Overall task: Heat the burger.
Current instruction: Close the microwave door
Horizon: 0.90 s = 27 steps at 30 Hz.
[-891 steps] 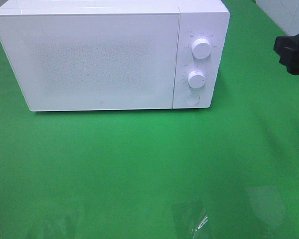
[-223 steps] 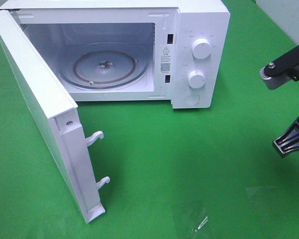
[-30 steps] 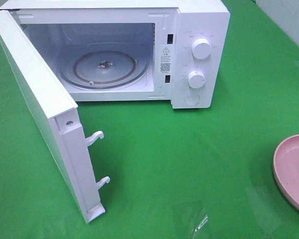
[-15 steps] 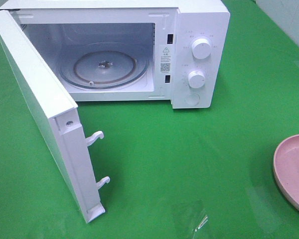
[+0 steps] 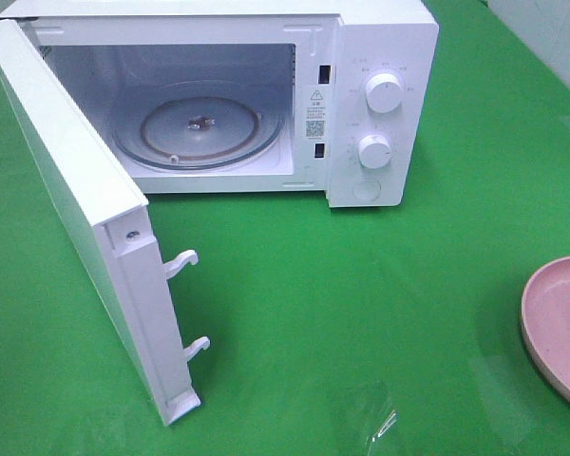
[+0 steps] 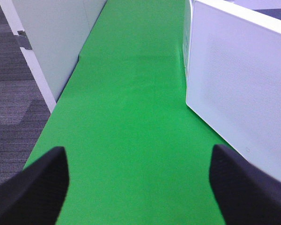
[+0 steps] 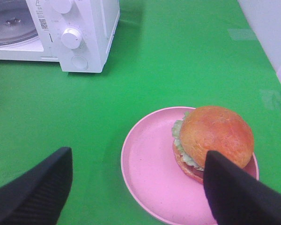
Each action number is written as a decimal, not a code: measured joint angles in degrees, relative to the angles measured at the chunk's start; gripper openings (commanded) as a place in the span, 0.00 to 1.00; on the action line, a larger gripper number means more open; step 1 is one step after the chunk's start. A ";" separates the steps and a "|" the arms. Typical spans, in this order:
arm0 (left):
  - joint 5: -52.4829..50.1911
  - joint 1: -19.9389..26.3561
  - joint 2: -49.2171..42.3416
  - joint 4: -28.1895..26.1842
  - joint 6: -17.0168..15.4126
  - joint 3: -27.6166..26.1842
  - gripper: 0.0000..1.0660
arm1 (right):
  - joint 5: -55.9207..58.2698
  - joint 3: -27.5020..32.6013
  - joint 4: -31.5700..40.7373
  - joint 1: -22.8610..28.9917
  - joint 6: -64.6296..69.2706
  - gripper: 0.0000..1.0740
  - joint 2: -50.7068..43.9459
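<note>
We see the burger (image 7: 214,138), glossy domed bun over frilly lettuce, sitting toward the 3 o'clock side of a smooth pink plate (image 7: 152,173) whose rim lies at the counter's (image 5: 361,294) right edge. The right end effector (image 7: 136,187) hovers above it, fingers spread apart, empty. Bare green cloth stretches toward 10 o'clock up to the white microwave (image 5: 380,104); its door (image 5: 85,237) swings wide at 9 o'clock, exposing the glass turntable (image 5: 199,128). The left end effector (image 6: 138,185) stands apart too, beside the door's outer face.

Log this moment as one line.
microwave door: open | turntable: bare | burger: on pink plate | right hand: open above plate
</note>
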 measured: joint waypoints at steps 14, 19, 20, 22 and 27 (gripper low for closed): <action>-23.61 0.00 20.17 0.17 -0.74 0.00 0.00 | 0.00 0.00 0.00 0.00 0.00 0.71 0.00; -34.03 0.00 25.44 0.17 -0.74 1.72 0.00 | 0.00 0.00 0.00 0.00 0.00 0.71 0.00; -36.55 0.00 26.76 0.17 -0.74 2.46 0.00 | 0.00 0.00 0.00 0.00 0.00 0.71 0.00; -43.66 0.00 28.99 0.17 -0.74 4.30 0.00 | 0.00 0.00 0.00 0.00 0.00 0.71 0.00; -65.49 0.00 35.70 0.17 -0.74 11.12 0.00 | 0.00 0.00 0.00 0.00 0.00 0.71 0.00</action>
